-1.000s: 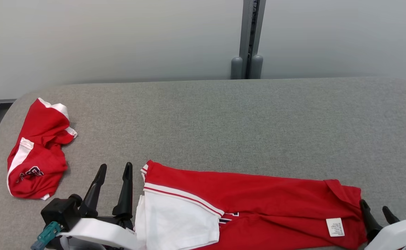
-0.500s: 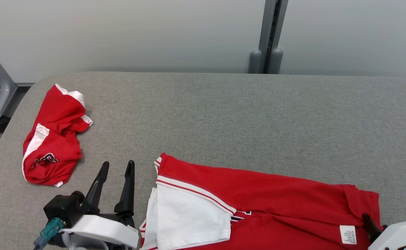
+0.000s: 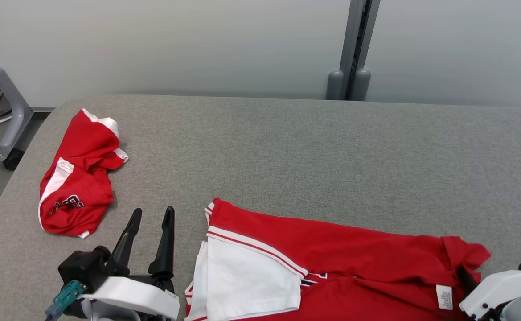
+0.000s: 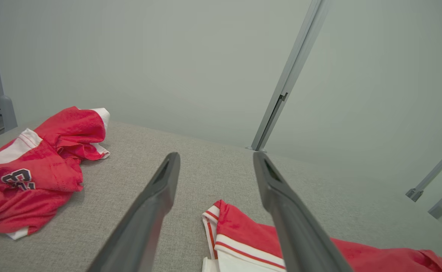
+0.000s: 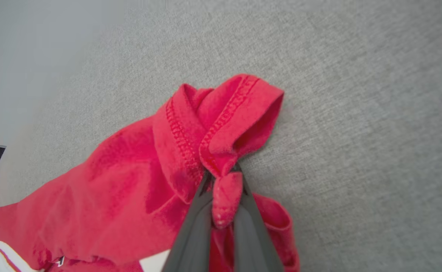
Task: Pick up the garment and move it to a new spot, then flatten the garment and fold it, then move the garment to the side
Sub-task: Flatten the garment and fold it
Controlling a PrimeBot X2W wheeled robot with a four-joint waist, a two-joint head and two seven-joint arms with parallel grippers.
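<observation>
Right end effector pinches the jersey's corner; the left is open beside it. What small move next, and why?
Probably the left end effector should shift toward the sleeve-side edge of the red jersey and close on it: it stands open, off the cloth, while the right end effector grips the opposite corner.

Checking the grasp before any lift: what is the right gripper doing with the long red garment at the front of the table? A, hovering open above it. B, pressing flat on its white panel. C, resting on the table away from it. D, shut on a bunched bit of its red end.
D: in the right wrist view the right gripper pinches a bunched red hem of the garment.
</observation>
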